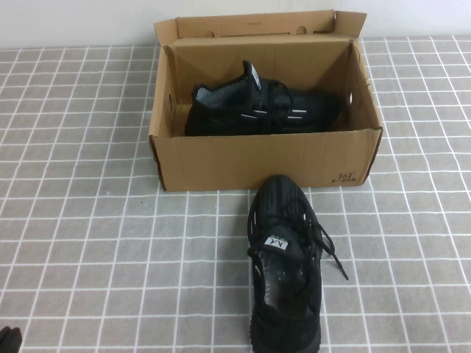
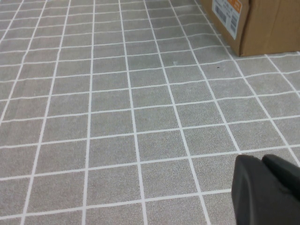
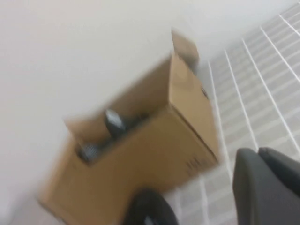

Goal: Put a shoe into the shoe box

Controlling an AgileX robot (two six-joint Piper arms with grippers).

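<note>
The shoe (image 1: 285,266), a black sneaker with a white logo tag on its tongue, lies on the tiled table just in front of the shoe box (image 1: 265,158), toe towards it. The brown cardboard box stands open with its lid up, and its pair-mate (image 1: 261,109) with grey lining lies on its side inside. My left gripper (image 1: 9,340) is at the near left corner of the table, shut and empty, low over the tiles in the left wrist view (image 2: 260,159). My right gripper (image 3: 257,152) is outside the high view, shut and empty, facing the box (image 3: 154,140) and the shoe's toe (image 3: 150,208).
The table is covered with a grey cloth with a white grid (image 1: 88,220). A white wall runs behind the box. The box's left end with a printed label (image 2: 225,14) shows in the left wrist view.
</note>
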